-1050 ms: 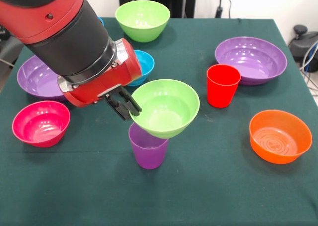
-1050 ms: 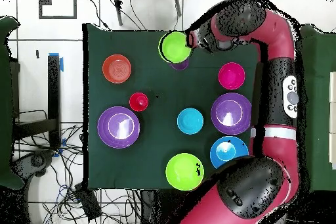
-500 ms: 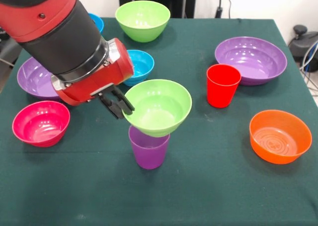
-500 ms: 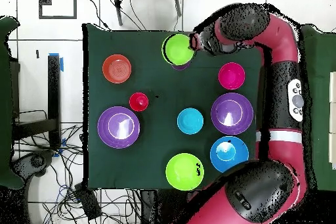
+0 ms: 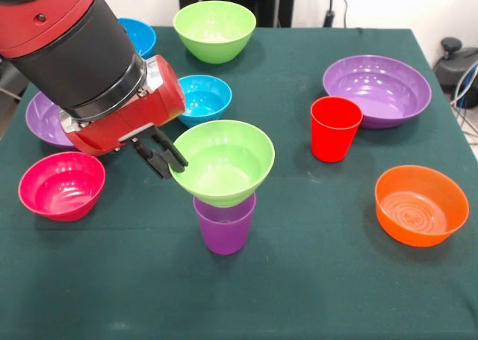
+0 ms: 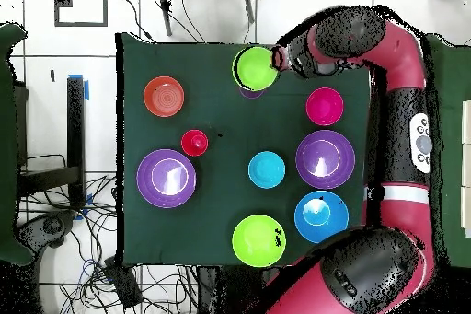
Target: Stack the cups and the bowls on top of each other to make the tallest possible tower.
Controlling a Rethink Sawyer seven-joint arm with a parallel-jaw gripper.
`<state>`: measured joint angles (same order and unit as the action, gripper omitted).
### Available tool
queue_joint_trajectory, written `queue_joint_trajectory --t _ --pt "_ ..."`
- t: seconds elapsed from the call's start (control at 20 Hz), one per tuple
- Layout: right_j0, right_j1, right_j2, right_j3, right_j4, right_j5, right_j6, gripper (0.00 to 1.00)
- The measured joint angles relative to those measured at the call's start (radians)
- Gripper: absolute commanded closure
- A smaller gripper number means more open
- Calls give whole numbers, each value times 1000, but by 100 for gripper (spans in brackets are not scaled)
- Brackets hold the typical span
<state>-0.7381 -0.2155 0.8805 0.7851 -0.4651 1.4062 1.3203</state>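
My gripper (image 5: 163,155) is shut on the left rim of a small lime green bowl (image 5: 222,163). The bowl is slightly tilted, and its base is at the mouth of the translucent purple cup (image 5: 224,226), which stands upright at the table's front middle. I cannot tell whether the bowl rests on the cup. From overhead, the green bowl (image 6: 256,68) covers most of the purple cup (image 6: 249,93), with the gripper (image 6: 276,57) at its rim. The red cup (image 5: 334,128) stands alone to the right.
An orange bowl (image 5: 420,205) sits at the front right and a pink bowl (image 5: 61,184) at the front left. Wide purple bowls (image 5: 377,90) (image 5: 43,122) lie on both sides. Two blue bowls (image 5: 205,98) (image 5: 139,35) and a larger green bowl (image 5: 214,30) are farther back.
The gripper has carried the green bowl leftward in the front view, so the bowl is now centred over the purple cup. Nothing else has moved.
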Motion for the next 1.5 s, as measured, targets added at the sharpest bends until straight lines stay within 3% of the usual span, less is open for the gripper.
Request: queue_joint_trajectory --t 0.8,1.5 --pt "-1 0 -1 41 0 -102 0 100" --pt "-4 0 -2 82 0 -108 0 100"
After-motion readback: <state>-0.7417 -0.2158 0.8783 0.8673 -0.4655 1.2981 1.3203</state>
